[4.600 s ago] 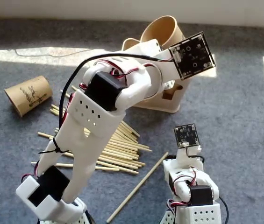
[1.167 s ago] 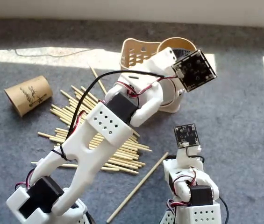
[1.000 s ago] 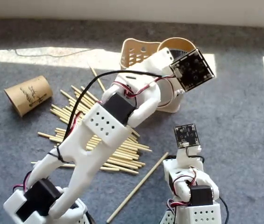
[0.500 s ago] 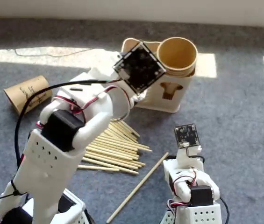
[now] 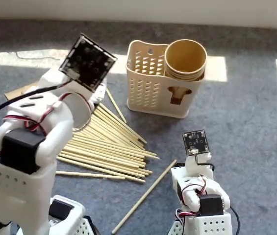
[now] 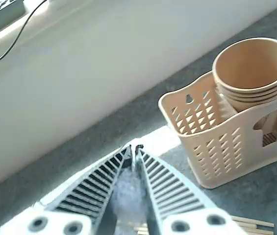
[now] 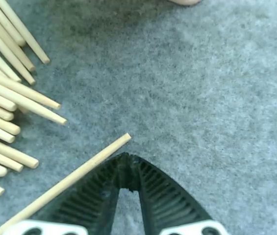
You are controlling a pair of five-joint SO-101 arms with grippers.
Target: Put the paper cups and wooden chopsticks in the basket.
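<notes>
Paper cups (image 5: 186,58) sat stacked inside basket (image 5: 150,90), but one still lay outside it. Chopsticks (image 5: 106,142) all lay on grey worktop (image 5: 256,127) near basket, none in yet. Left tool (image 6: 134,149) & right tool (image 7: 128,164) were pinched closed w/ nothing in them. Most of job left, I think.

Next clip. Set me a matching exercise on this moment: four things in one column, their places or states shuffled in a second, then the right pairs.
Things
1. stacked paper cups
2. chopstick pile
3. lone chopstick
4. left gripper

Places or states
A. lying apart on the carpet, one end just ahead of the right gripper
B. standing upright in one end of the basket
C. shut, holding nothing
D. heaped on the carpet beside the basket

Pairs: 1-B, 2-D, 3-A, 4-C
</notes>
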